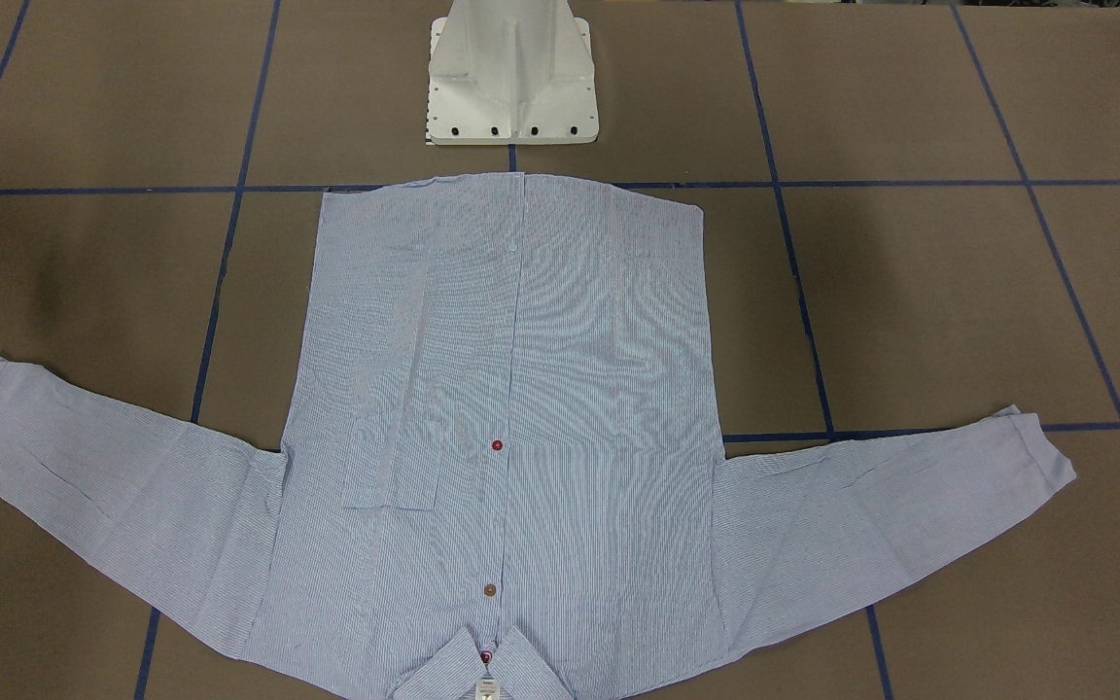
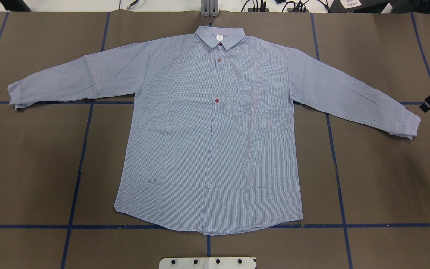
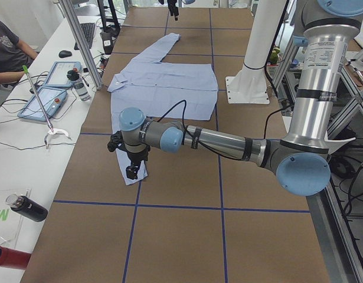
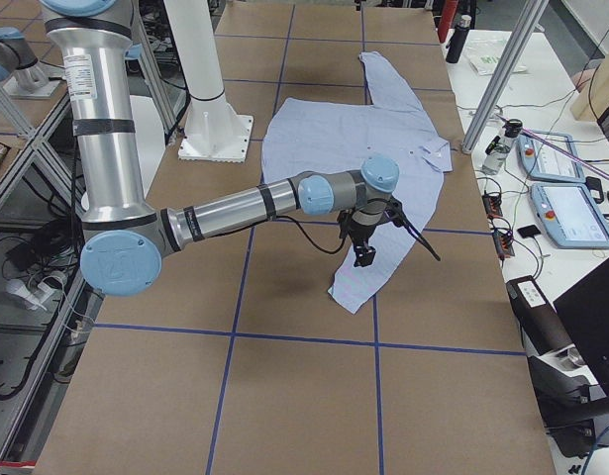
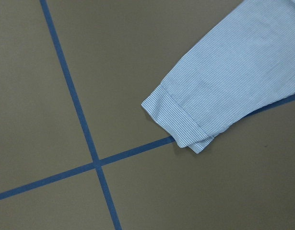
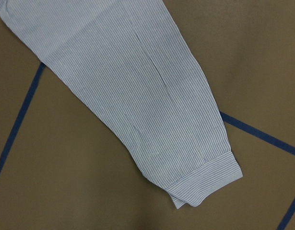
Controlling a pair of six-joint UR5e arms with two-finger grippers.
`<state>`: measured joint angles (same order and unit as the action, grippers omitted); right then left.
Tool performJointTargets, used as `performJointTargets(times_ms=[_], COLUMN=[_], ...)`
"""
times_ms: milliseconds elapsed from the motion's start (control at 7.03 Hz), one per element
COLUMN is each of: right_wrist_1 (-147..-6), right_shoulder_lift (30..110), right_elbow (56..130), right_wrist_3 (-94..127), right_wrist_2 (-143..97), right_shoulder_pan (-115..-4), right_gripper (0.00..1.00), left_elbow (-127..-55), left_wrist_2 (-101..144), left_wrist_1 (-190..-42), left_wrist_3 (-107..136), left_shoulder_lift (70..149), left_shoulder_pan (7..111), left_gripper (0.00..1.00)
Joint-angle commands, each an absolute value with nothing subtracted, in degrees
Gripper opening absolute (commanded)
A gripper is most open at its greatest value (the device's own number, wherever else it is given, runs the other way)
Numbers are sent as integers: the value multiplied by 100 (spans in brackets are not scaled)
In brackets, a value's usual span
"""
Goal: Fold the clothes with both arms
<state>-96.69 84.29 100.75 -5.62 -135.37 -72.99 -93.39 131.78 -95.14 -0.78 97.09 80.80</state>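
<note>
Shirt point(image 2: 207, 149), light blue cotton with fine white stripes, long-sleeved and buttoned: lies flat, front up, on brown paper-covered table point(image 2: 32, 168) gridded with blue tape lines point(image 5: 75, 100). Collar point(image 2: 220, 37) on the side away from white pedestal base point(image 1: 511, 87), hem just short of that base. Both sleeves spread wide to either side.

Near arm in left side view: left gripper point(image 3: 132, 171), black and two-fingered, points down and hangs above left cuff point(image 5: 178, 120), clear of the cloth. Right gripper point(image 4: 364, 255), same build, hangs above right cuff point(image 6: 205, 184). Both cuffs lie flat on the paper, and neither tool holds any cloth. Whether the jaws are parted or closed, cannot tell.
</note>
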Motion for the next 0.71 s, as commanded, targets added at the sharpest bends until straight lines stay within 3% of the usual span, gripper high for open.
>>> performJointTargets(times_ms=[0,142,569], right_wrist_1=[-9659,-9485,-8965], right_shoulder_lift=[8446,8472,8499], right_elbow=[10028,10028,10002], right_wrist_3=[-528,-580,-527], right_wrist_2=[-13632,-13623,-13614], right_shoulder_pan=[-7374,-7374,-7418], right_gripper=[100,100,100], left_elbow=[-9438,-9822,-9835], left_wrist_2=[13131,13105,13086], left_wrist_1=[-9466,-9466,-9466], left_wrist_3=[-70,-70,-44], left_shoulder_lift=[9747,9686,9738], left_shoulder_pan=[8104,8086,8068], left_gripper=[100,100,100])
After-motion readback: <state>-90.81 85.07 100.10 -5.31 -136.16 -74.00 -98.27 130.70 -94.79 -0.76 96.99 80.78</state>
